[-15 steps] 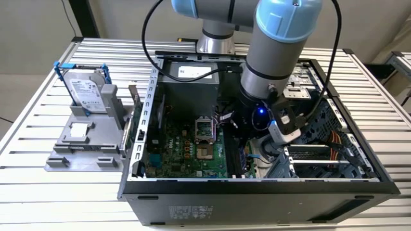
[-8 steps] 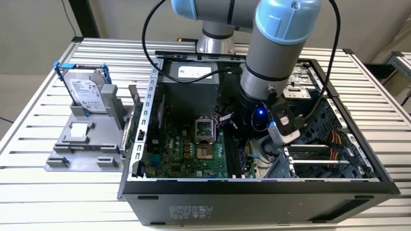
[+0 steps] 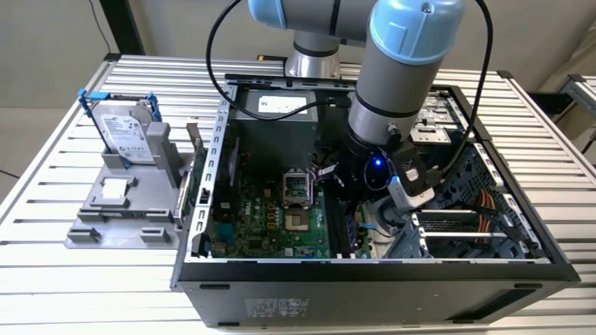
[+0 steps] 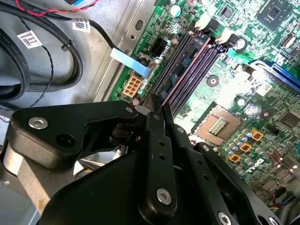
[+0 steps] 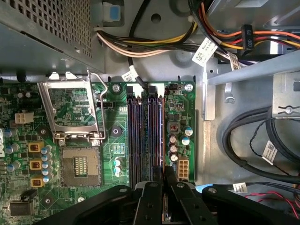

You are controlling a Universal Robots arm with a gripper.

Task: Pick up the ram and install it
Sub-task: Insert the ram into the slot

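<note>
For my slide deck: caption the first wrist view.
Pincer poised over the motherboard's memory slots, beside the open CPU socket.

Slatted table [image 3: 84, 279] bearing computer case [image 3: 373, 286], gray stand [image 3: 121, 216]

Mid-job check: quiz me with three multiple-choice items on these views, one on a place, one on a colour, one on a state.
1. Where is the black gripper?
A. Over the grey stand
B. Inside the open black computer case, above the long dark memory slots
C. Outside the case, on the slatted metal table

2. What colour are the handles on the silver boxy hard drive?
A. Red
B. Yellow
C. Blue

3. How is the square processor socket?
A. Empty, with its metal frame swung open
B. Covered by a fan
C. Filled, with its frame latched

Answers:
1 B: the first wrist view shows the gripper just above the memory slots, within the computer case.
2 C: the hard drive in the grey stand has blue handles.
3 A: the processor socket lies bare beside its raised metal frame.
</note>
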